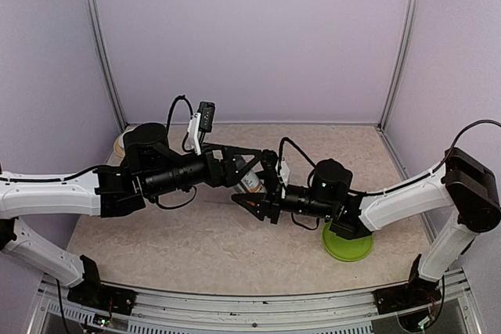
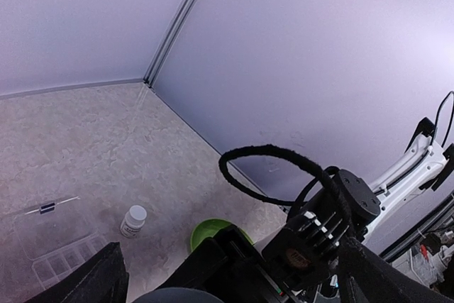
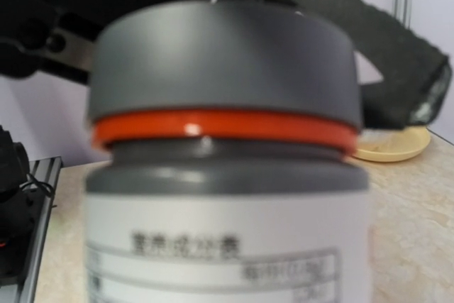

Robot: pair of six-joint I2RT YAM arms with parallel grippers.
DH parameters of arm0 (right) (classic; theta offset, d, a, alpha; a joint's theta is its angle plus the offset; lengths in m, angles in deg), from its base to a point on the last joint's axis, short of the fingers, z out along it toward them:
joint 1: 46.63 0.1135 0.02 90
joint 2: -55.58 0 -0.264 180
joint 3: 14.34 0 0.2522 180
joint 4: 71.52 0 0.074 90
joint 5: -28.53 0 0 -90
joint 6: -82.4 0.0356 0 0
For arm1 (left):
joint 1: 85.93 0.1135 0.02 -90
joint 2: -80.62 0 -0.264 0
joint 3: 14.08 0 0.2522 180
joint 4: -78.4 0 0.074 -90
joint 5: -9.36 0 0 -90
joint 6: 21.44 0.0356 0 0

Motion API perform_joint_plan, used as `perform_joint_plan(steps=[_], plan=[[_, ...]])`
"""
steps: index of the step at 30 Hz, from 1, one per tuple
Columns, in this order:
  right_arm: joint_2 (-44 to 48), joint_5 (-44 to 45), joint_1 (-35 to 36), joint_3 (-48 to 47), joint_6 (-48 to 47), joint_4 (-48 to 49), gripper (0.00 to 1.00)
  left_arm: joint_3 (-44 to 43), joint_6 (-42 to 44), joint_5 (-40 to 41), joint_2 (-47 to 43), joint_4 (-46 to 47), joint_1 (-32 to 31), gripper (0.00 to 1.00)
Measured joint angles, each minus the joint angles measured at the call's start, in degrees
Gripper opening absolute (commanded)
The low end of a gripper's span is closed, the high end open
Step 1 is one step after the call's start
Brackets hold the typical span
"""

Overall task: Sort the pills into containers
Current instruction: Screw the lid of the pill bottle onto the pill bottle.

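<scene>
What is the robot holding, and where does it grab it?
A bottle, between both pincers. The right pincer seems to hold its body; for the left pincer, I cannot tell.

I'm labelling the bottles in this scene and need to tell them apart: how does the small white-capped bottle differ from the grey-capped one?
Cap: the small bottle has a white cap, while the grey-capped bottle has a dark grey one above an orange ring.
Pose: the small bottle stands upright on the table, while the grey-capped bottle is up in the air and tilted.
Both have their caps on.
</scene>
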Motion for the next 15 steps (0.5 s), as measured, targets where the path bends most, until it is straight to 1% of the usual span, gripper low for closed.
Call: perform_joint_plan(steps=[8,15], plan=[[0.35,-0.7,1.07,1.51,-1.25,1.07,0.0,0.02,-0.44,-0.33,-1.18,-0.04,-0.74,0.99],[3.08,0.39,-1.49,6.45,0.79,3.23,0.0,0.13,-0.83,-0.7,-3.3,-0.15,-0.76,0.99]])
